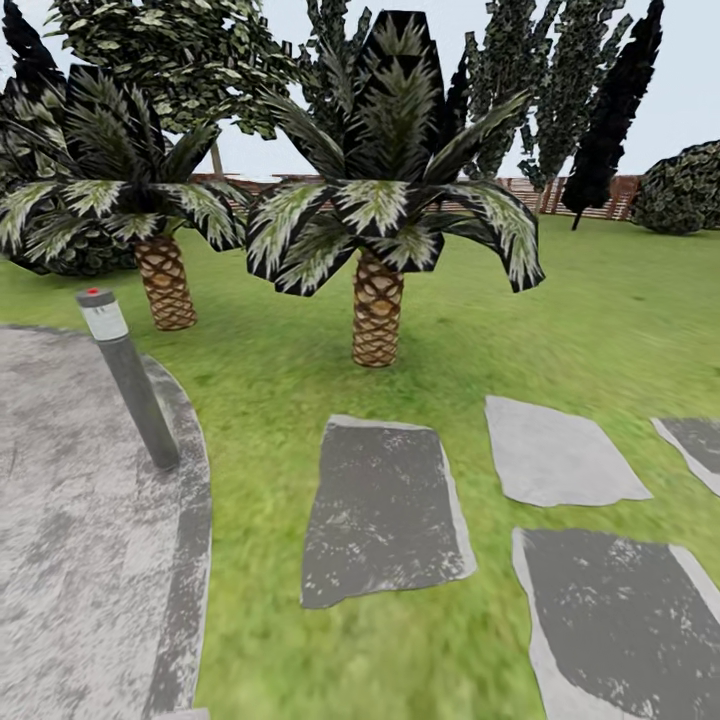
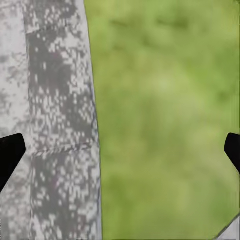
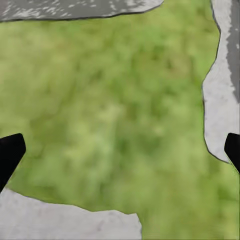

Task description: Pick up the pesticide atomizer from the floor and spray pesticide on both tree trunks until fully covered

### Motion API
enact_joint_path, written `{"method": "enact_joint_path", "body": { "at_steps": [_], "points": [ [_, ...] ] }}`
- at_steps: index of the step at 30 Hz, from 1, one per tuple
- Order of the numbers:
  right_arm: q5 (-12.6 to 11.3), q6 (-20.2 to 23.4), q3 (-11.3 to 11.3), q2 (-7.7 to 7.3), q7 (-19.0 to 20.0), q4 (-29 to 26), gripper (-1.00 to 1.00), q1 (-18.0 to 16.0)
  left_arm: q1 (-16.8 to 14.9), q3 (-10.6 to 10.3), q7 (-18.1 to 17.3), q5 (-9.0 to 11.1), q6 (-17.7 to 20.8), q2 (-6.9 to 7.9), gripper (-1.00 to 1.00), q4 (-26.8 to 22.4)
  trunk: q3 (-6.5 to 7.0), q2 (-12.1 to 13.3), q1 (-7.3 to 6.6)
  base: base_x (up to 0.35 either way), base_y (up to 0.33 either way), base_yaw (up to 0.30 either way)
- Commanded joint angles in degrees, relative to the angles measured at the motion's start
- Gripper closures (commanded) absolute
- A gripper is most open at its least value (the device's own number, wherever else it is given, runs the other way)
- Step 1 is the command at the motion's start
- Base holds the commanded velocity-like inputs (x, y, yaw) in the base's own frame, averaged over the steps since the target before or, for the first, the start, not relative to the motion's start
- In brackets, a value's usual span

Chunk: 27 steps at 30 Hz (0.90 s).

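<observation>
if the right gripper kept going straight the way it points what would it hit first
Probably bare lawn: the open right gripper looks onto grass between grey stepping stones, with nothing between its fingertips. Depth is unclear.

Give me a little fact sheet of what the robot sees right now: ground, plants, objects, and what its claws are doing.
Ground: green lawn, round concrete paving at left, grey stepping stones
Plants: two short palms, dark conifers behind
Objects: grey post lamp with red cap at the paving's edge
Boundary: brown slat fence
Sprayer: none to be made out
Left claw: open, empty, above the paving's edge
Right claw: open, empty, above grass between stones
</observation>
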Motion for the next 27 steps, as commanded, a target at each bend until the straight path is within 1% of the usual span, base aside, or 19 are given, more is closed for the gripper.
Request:
{"method": "enact_joint_path", "body": {
  "at_steps": [1,17,27],
  "points": [
    [0.0,-0.2,0.0,0.0,0.0,0.0,-1.0,0.0,0.0,0.0,0.0,0.6,-0.2,0.0,-1.0,0.1,-0.05,0.0,0.02,0.34,0.0,0.271],
    [0.1,-0.2,0.0,0.0,0.0,0.0,-1.0,0.0,0.0,0.0,0.0,0.7,-0.2,0.01,-1.0,0.1,-0.05,0.0,0.02,0.34,-0.002,0.277],
    [0.1,-0.2,0.0,0.0,0.0,0.0,-1.0,0.0,0.0,0.0,0.0,0.7,-0.2,0.01,-1.0,0.1,-0.05,0.0,0.02,0.333,-0.107,0.277]
  ]
}}
